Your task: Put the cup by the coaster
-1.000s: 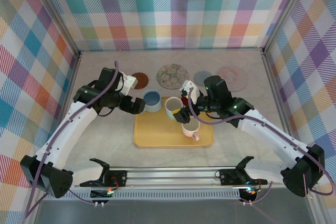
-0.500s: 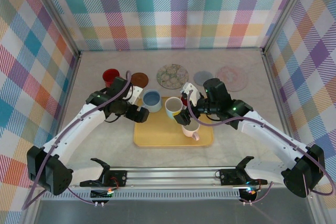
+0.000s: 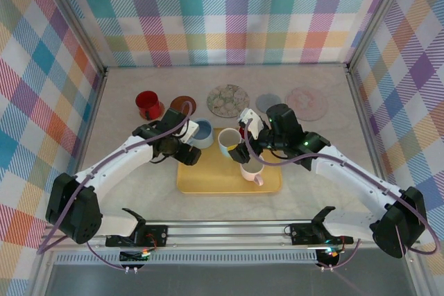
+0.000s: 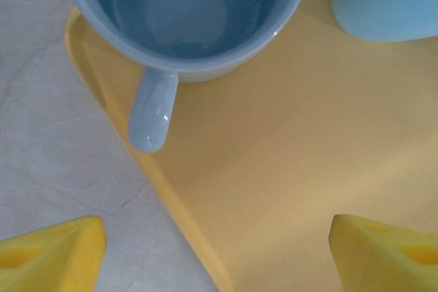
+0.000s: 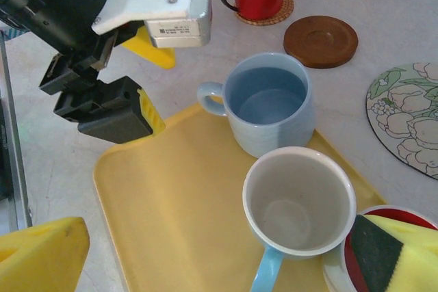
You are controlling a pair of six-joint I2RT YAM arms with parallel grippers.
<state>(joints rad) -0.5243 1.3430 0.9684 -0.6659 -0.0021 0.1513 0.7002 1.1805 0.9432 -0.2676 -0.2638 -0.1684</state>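
The pale-blue ceramic mug (image 4: 185,11) stands at the yellow plastic tray's (image 3: 208,178) far-left corner, near the round brown coaster (image 3: 183,104). The left hand (image 4: 219,254), released, faces its handle; the right hand (image 3: 244,154) hangs spread wide by a white mug (image 5: 299,201).

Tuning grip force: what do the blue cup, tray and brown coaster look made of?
Blue cup: glazed ceramic, likely; glossy highlights on rim and handle.
Tray: matte yellow plastic, probably; smooth, moulded raised rim.
Brown coaster: wood or wood-look; dark disc with recessed ring.
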